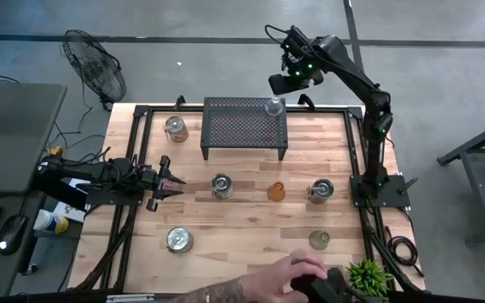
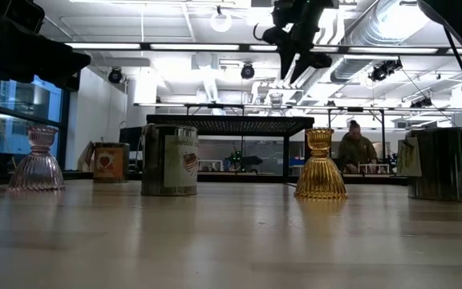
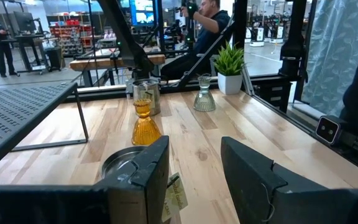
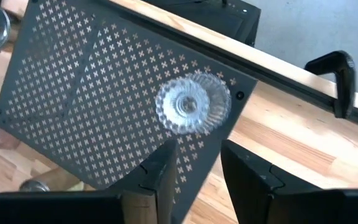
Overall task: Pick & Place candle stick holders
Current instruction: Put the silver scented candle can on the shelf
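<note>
A clear glass holder [image 1: 274, 107] stands on its base on the black perforated stand [image 1: 244, 126], near its far right corner. My right gripper [image 1: 291, 81] hangs open and empty above it; in the right wrist view the holder [image 4: 193, 104] lies just beyond the open fingers [image 4: 194, 165]. My left gripper [image 1: 172, 179] is open and empty well above the table's left side, pointing at a silvery holder [image 1: 221, 185] that stands apart from it. An amber holder [image 1: 276, 192], more silvery holders [image 1: 321, 191] [image 1: 175, 128] [image 1: 178, 240] and a greenish one [image 1: 318, 240] stand on the table.
A person's hand [image 1: 285, 273] reaches over the table's near edge beside the small potted plant [image 1: 367, 273]. The low view shows a pink holder [image 2: 34, 160] at its left. The stand takes up the far middle; bare wood lies between the holders.
</note>
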You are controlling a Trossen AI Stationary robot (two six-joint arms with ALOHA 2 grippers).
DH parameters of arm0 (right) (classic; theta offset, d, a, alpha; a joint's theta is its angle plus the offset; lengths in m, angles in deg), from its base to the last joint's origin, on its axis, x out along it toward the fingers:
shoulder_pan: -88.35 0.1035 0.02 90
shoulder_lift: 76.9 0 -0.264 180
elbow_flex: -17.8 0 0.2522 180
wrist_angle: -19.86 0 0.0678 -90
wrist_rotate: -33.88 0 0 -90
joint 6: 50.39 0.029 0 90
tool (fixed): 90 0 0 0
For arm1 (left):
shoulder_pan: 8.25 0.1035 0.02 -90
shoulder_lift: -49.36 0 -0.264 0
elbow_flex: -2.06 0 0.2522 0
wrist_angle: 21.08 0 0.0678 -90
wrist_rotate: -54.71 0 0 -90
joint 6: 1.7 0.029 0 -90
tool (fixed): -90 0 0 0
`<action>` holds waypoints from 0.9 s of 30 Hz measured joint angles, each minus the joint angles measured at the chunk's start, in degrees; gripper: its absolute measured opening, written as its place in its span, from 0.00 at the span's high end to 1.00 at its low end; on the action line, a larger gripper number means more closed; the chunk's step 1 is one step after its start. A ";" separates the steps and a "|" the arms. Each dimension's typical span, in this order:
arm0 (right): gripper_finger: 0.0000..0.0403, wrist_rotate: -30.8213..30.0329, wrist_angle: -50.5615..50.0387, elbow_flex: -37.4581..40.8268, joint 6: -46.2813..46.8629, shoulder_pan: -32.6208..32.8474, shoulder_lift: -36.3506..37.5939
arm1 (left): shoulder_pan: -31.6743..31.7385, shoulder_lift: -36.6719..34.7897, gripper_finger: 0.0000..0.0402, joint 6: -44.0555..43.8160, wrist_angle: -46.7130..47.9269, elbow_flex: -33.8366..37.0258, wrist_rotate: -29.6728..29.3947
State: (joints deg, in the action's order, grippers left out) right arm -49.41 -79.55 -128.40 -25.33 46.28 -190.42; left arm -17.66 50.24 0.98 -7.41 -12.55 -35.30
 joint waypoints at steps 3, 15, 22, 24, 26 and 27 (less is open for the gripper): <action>0.71 -0.91 -0.95 0.00 -1.09 0.98 0.98 | 0.02 0.01 0.64 0.00 0.00 0.01 0.00; 0.71 -6.64 -4.32 1.27 -7.02 4.77 5.13 | 0.00 -0.01 0.64 0.00 0.02 0.01 0.00; 0.71 -7.25 -4.36 11.34 -11.46 6.64 12.96 | 0.00 0.01 0.64 0.00 0.00 -0.01 0.00; 0.71 -7.24 -4.04 16.10 -12.63 7.28 16.33 | 0.01 0.00 0.64 0.00 0.00 0.01 0.00; 0.71 -7.26 -3.11 21.14 -13.33 7.86 19.98 | 0.00 0.01 0.64 0.00 0.00 -0.01 0.00; 0.71 -7.24 -2.44 23.63 -13.53 8.22 21.87 | 0.02 0.00 0.64 0.00 0.00 -0.01 0.00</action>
State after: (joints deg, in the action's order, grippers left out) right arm -56.65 -81.99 -104.77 -38.86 54.50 -168.55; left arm -17.64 50.24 0.98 -7.41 -12.56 -35.30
